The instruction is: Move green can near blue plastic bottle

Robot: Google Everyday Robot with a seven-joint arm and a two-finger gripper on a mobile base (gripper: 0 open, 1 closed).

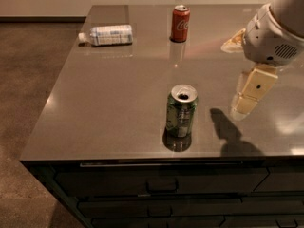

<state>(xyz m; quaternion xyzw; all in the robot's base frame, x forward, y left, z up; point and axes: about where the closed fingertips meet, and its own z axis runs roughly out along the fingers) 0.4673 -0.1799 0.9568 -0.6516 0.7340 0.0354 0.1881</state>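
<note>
The green can (181, 110) stands upright near the front edge of the steel counter (118, 89), silver top up. The blue plastic bottle (108, 34) lies on its side at the far left of the counter, white cap pointing left. My gripper (243, 106) hangs above the counter to the right of the green can, a short gap away from it and not touching it. Its cream fingers (251, 91) point down and to the left.
A red cola can (180, 23) stands upright at the back middle. The far finger of my gripper shows at the back right, partly behind my arm. The counter's left and front edges drop to a brown floor. Drawers sit under the front edge.
</note>
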